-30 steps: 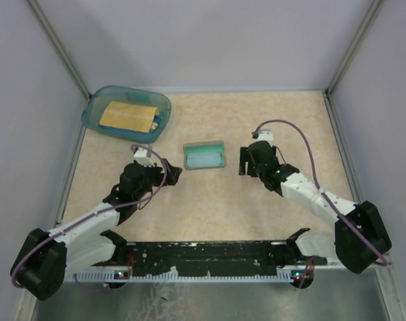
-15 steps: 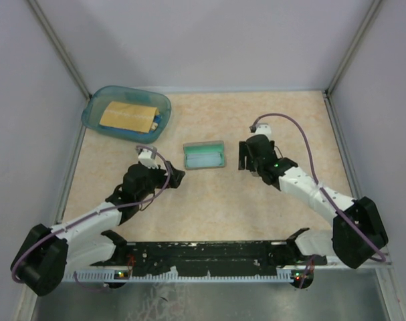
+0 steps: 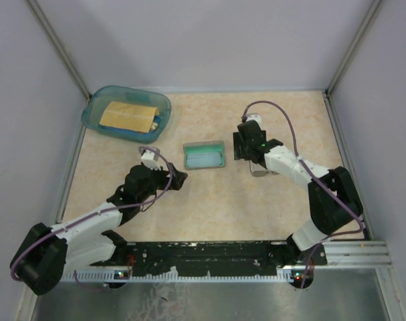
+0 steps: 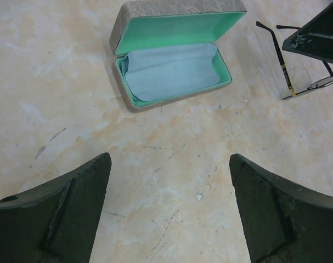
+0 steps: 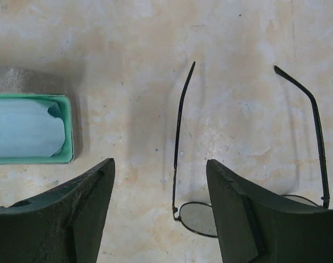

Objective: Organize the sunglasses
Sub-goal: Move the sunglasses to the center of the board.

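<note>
The sunglasses (image 5: 178, 137) lie on the table with both thin temple arms unfolded, one round lens (image 5: 199, 218) showing; they are a faint dark shape (image 3: 261, 172) in the top view. My right gripper (image 5: 161, 171) hovers over them, open, with the left temple arm between its fingers and untouched. The grey case (image 4: 171, 57) stands open to their left, teal-lined, with a light blue cloth (image 4: 169, 71) inside. My left gripper (image 4: 170, 170) is open and empty over bare table, short of the case. In the left wrist view the sunglasses (image 4: 287, 76) lie right of the case.
A translucent blue tub (image 3: 126, 112) holding a tan pad sits at the back left corner. Grey walls close in the table on three sides. The black rail (image 3: 209, 254) with the arm bases runs along the near edge.
My right gripper has moved back and left, over the sunglasses and nearer the case, with its jaws narrowing a little. My left gripper has crept slightly right towards the case.
</note>
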Controlling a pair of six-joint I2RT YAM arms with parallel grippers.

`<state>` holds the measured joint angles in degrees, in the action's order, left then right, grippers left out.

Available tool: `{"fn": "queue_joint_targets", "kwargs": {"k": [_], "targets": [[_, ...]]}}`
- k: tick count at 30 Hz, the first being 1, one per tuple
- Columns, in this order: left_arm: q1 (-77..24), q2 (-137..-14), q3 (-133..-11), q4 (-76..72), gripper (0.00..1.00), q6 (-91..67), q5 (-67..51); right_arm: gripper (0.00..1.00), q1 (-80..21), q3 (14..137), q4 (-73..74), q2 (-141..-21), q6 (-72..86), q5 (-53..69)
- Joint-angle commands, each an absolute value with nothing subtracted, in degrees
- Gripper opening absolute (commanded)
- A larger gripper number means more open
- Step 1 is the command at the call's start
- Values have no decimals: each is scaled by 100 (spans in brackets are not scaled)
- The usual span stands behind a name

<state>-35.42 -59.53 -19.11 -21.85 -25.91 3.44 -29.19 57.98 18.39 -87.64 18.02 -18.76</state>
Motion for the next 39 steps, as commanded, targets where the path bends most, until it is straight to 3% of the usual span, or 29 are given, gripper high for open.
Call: {"fn": "queue_joint_targets", "kwargs": {"k": [1,15,39], "targets": [[-3605,-5947,-2066,-2336,94,-2555,384,68,-2723,6311,1831,-9094,1568,-1646],[-3639,-5901,-2087,-2321,95,-2559,399,65,-2490,6853,1792,-10107,1415,-944],[-3686,-5786,-2074,-2229,94,-2566,447,60,-2965,5356,1361,-8862,1463,-327]]}}
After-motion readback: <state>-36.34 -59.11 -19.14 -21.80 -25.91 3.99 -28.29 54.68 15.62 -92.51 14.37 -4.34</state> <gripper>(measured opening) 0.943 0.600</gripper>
